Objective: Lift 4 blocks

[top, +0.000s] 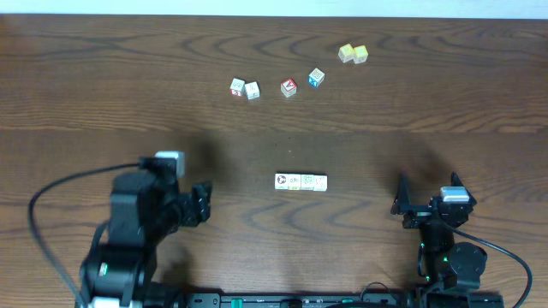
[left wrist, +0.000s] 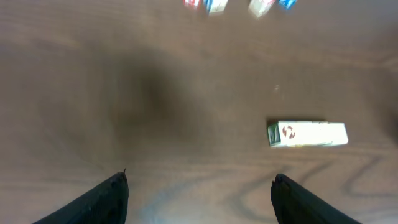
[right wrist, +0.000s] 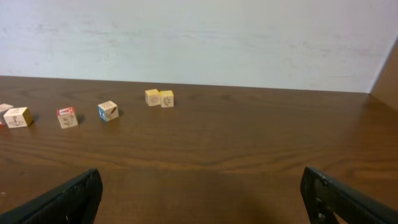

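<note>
The left gripper (left wrist: 199, 180) and right gripper (right wrist: 199, 182) gaped wide near the tabletop's (top: 86, 94) front edge, empty, clear of the blocks (top: 300, 181).

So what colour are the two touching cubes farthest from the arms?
Pale yellow, both cubes; the right wrist view shows them best.

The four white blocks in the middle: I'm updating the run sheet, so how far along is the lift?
Done: at most the lining up; the blocks sit touching in one row on the table. In hand: nothing; the left gripper and right gripper are both open and empty, apart from the row. Left: the whole lift.
</note>
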`<state>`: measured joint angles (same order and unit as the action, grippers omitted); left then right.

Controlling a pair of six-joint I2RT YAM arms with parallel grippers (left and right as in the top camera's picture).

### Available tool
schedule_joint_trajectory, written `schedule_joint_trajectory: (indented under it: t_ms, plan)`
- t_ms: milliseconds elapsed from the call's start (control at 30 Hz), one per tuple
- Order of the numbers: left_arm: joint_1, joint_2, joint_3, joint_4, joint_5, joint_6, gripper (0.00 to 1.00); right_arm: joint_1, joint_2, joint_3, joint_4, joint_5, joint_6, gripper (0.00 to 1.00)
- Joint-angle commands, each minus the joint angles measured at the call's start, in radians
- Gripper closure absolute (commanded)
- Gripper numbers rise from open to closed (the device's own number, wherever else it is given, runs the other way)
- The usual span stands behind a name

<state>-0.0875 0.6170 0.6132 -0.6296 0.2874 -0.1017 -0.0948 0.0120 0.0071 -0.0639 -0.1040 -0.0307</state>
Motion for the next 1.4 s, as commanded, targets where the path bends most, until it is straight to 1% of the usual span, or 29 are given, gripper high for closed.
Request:
schedule_joint_trajectory:
  t_ms: [0,100,167,300,467,600,633,733,900,1067,1167,1367]
  plan:
    - [0.036,-0.177,-0.065,0.036,0.041,0.134,0.26,0.006,-0.006,-0.001,-0.004,-0.005,-0.008,0.01]
    - [0.042,-0.303,-0.108,0.06,0.037,0.212,0.26,0.006,-0.006,-0.001,-0.004,-0.005,-0.008,0.01]
    - [0.042,-0.364,-0.137,0.073,0.022,0.234,0.26,0.006,-0.006,-0.001,-0.004,-0.005,-0.008,0.01]
    - [0.042,-0.459,-0.222,0.138,0.003,0.233,0.26,0.006,-0.006,-0.001,-0.004,-0.005,-0.008,0.01]
    - [0.042,-0.552,-0.359,0.267,-0.013,0.217,0.26,0.006,-0.006,-0.001,-0.004,-0.005,-0.008,0.01]
    - [0.068,-0.583,-0.443,0.41,-0.046,0.126,0.26,0.006,-0.006,-0.001,-0.004,-0.005,-0.008,0.01]
    - [0.079,-0.594,-0.468,0.448,-0.046,0.122,0.26,0.006,-0.006,-0.001,-0.004,-0.005,-0.008,0.01]
    - [0.087,-0.616,-0.505,0.496,-0.053,0.12,0.26,0.006,-0.006,-0.001,-0.004,-0.005,-0.008,0.01]
    - [0.086,-0.616,-0.546,0.534,-0.144,0.039,0.26,0.006,-0.006,-0.001,-0.004,-0.005,-0.008,0.01]
    - [0.086,-0.616,-0.607,0.601,-0.158,0.037,0.26,0.006,-0.006,-0.001,-0.004,-0.005,-0.008,0.01]
    - [0.084,-0.616,-0.61,0.581,-0.158,0.05,0.26,0.006,-0.006,-0.001,-0.004,-0.005,-0.008,0.01]
    - [0.084,-0.616,-0.61,0.571,-0.158,0.146,0.26,0.006,-0.006,-0.001,-0.004,-0.005,-0.008,0.01]
